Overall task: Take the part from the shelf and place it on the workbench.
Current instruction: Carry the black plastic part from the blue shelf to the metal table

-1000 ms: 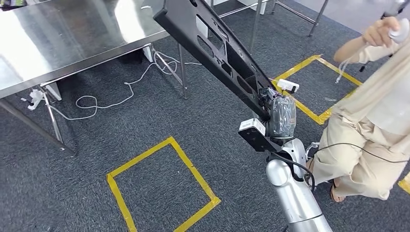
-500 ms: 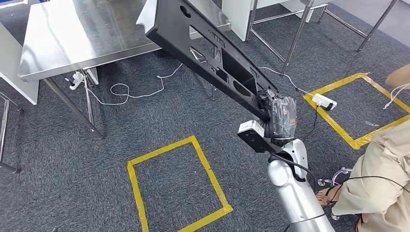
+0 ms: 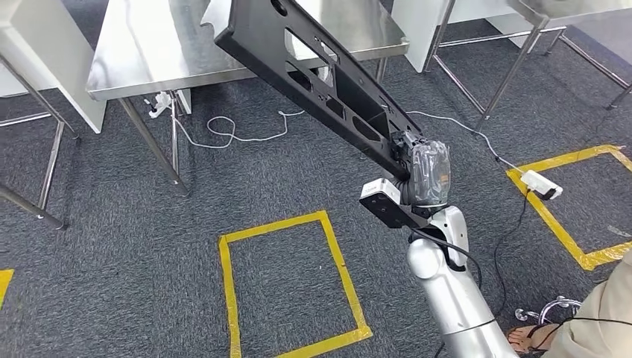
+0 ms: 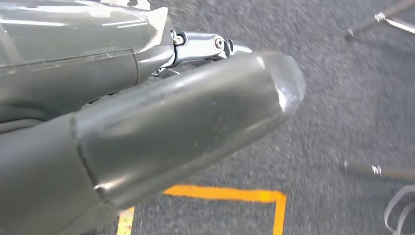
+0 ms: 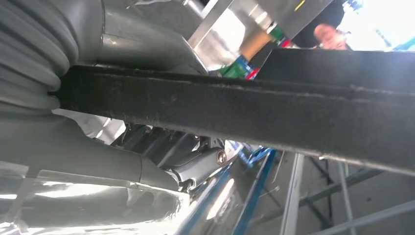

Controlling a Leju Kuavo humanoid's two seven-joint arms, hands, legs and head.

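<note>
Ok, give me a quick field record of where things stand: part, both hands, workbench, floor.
part: long black panel with cutouts, tilted, far end over the workbench edge
right hand: right hand grips the panel's near end
left hand: left hand holds nothing that the left wrist view shows; whether its fingers are apart cannot be told
workbench: steel workbench, bare top showing, panel not set down yet
floor: grey carpet, yellow tape square, white cable, power strip
person: foot in a sandal beside the robot's right arm
</note>
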